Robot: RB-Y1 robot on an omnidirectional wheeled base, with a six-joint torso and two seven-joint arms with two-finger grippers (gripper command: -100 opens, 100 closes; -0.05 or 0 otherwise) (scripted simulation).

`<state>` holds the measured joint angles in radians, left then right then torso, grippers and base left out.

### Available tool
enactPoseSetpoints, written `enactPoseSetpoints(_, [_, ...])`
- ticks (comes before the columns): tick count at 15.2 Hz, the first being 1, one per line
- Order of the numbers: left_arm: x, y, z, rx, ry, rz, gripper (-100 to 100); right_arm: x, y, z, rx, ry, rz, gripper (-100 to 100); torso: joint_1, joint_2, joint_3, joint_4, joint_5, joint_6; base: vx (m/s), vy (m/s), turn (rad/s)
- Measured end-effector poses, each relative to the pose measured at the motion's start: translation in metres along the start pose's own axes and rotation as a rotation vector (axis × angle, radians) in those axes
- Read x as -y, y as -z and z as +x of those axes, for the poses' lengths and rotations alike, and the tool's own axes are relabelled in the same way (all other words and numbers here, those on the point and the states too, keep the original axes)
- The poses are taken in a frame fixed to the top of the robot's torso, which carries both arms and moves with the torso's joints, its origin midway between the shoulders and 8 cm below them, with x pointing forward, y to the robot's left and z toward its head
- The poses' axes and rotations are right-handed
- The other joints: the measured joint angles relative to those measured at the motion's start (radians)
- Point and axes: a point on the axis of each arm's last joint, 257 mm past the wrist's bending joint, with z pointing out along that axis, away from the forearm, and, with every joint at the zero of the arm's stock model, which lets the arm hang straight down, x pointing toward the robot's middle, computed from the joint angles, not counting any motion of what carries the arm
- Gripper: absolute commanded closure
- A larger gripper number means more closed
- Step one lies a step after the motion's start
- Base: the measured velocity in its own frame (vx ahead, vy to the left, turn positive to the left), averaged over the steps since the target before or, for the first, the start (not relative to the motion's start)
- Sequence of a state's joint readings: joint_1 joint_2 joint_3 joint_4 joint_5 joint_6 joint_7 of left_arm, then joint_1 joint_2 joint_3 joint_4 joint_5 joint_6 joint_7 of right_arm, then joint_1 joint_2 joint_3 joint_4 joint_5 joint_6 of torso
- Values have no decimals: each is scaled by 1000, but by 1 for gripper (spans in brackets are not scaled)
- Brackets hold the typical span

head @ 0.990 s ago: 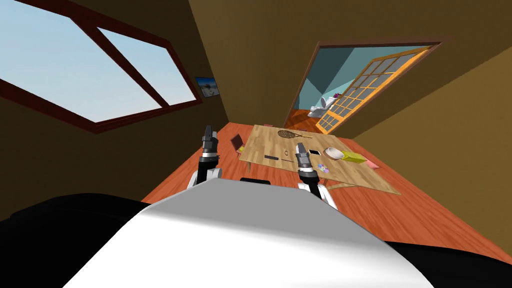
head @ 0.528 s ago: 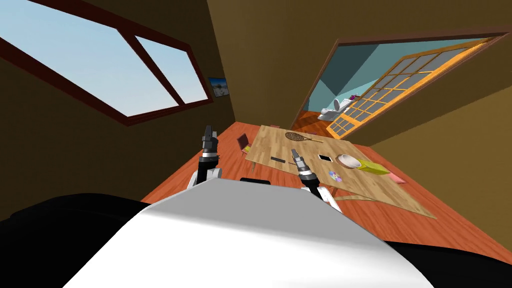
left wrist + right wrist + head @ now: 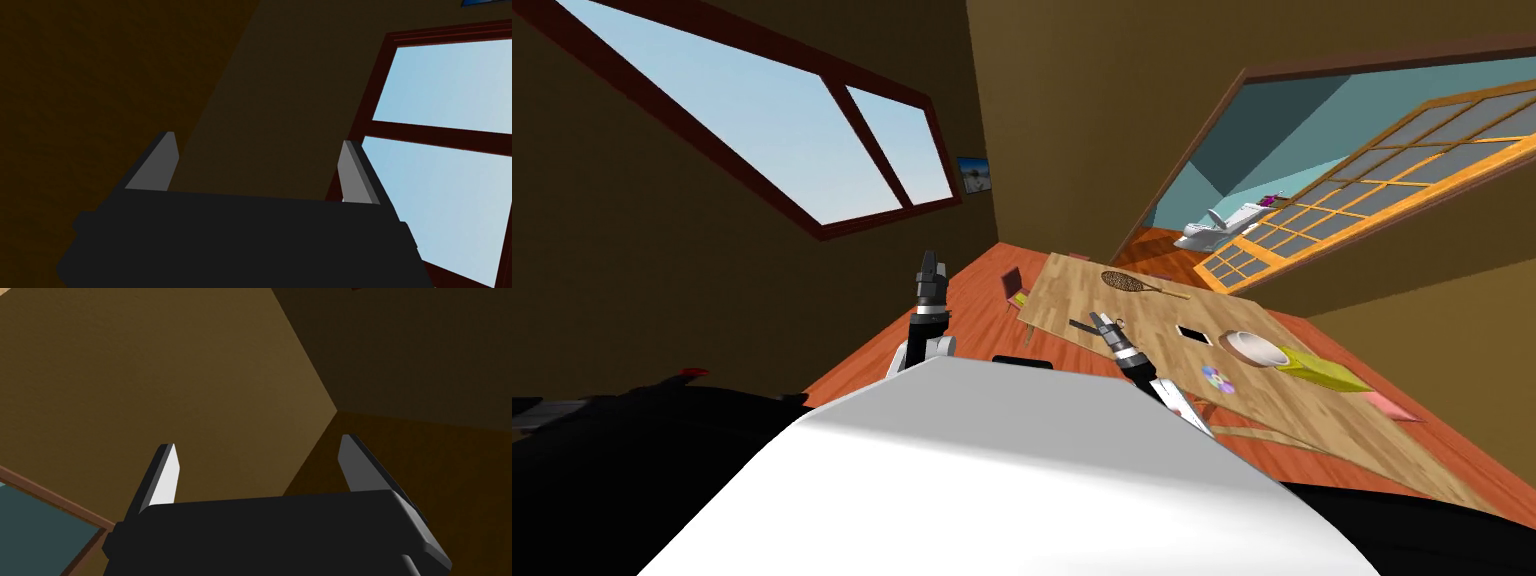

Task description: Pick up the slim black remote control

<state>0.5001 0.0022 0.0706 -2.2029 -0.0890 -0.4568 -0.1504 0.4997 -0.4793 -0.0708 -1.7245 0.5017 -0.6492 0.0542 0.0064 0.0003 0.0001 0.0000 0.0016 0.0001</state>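
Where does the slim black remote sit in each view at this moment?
Head view: remote on the wooden table near its edge, beside the right gripper.
Left wrist view: left gripper, jaws open, faces the window.
Right wrist view: jaws open, facing a wall and doorway frame.
Shared landmark: the window, upper left in head view.

A light wooden table [image 3: 1072,285] on a red-brown plank floor [image 3: 969,298] carries a brown oval-headed racket [image 3: 1124,282], a small white-edged black rectangle [image 3: 1192,334], a multicoloured disc [image 3: 1217,378] and a pale round bowl [image 3: 1253,348] just beside a flat yellow box [image 3: 1324,370]. 1 small dark-red chair [image 3: 1012,285] stands at the far corner. An orange-framed glazed door [image 3: 1362,200] stands open, with a white toilet [image 3: 1212,228] in the room beyond.
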Motion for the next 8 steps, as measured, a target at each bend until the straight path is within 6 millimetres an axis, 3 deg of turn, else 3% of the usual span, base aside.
enactPoseSetpoints(8, [0, 0, 0, 0, 0, 0, 0, 69, 45, 49, -236, 194, 92, -100, 1, 0, 0, 0, 0, -1, 24, 86, 257])
